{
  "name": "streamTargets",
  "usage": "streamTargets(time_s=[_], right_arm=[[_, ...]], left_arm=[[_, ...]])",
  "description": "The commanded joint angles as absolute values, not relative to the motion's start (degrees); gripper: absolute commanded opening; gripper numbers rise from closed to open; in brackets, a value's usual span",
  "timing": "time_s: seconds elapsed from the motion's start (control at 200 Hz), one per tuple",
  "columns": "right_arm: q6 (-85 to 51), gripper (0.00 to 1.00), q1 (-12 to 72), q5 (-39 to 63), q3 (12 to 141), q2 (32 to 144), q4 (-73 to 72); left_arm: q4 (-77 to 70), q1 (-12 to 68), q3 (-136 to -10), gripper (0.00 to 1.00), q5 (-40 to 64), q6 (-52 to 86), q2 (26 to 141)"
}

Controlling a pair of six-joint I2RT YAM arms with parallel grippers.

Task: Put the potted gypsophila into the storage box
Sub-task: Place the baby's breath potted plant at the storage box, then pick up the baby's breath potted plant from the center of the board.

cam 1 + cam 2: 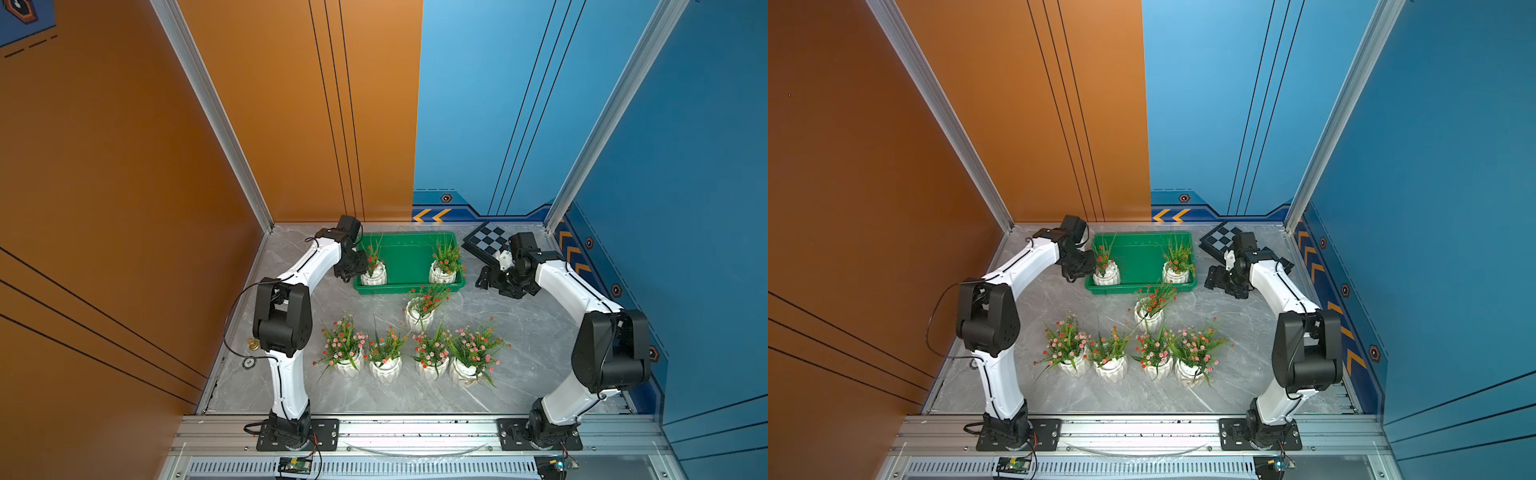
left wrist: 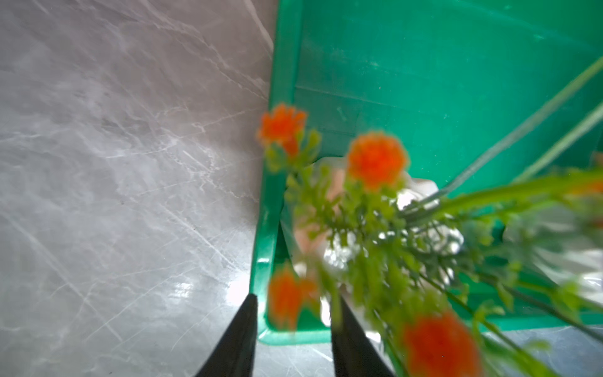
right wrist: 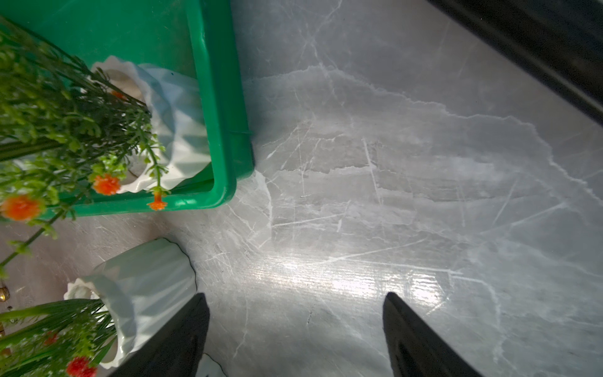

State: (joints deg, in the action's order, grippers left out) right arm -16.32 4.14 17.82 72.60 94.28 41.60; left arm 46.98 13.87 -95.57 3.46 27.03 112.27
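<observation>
**A:** What do the top views give that the wrist views miss?

**B:** The count. Two pots stand in the box [image 1: 409, 289], one in each corner nearest the arms: the left pot [image 1: 373, 275] and the right pot [image 1: 441, 274]. A lone pot [image 1: 419, 316] stands on the bench [image 1: 519, 332] just in front of the box. The row of four [image 1: 385, 369] stands nearer the arm bases.

**A:** And the wrists?

**B:** They show grip and texture. The left end effector [image 2: 297, 297] has its fingers a narrow gap apart. The box rim and a blurred orange flower [image 2: 377, 160] show between them, and they grip nothing. The left pot stands just beyond them, inside the box. The right end effector [image 3: 295, 293] is spread wide over bare bench, beside the box corner, and is empty.

**A:** Materials?

**B:** The box is glossy green plastic with a rolled rim and a scuffed floor. The pots are white and faceted, with scalloped lips. The bench is shiny grey with pale marble veins.
</observation>
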Motion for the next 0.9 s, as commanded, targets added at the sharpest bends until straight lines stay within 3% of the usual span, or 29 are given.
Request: streamTargets(time_s=[0.0, 0.33, 0.561, 0.896], right_arm=[[-15.9, 0.85, 5.0, 17.1, 71.8, 90.8, 43.8], [-19.1, 0.85, 11.5, 11.3, 69.5, 85.6, 45.8], [-23.9, 0.84, 20.1, 8.4, 63.5, 84.6, 41.5], [-25.8, 0.83, 26.6, 11.4, 63.2, 88.5, 36.9]], left_arm=[[47.4, 13.4, -94.0, 0.45, 0.9, 26.8, 106.3], [47.4, 12.2, -85.1, 0.92, -0.9, 26.0, 90.6], [47.4, 9.3, -77.4, 1.00, -1.1, 26.5, 84.8], [47.4, 8.9, -72.8, 0.98, -2.4, 29.1, 81.1]])
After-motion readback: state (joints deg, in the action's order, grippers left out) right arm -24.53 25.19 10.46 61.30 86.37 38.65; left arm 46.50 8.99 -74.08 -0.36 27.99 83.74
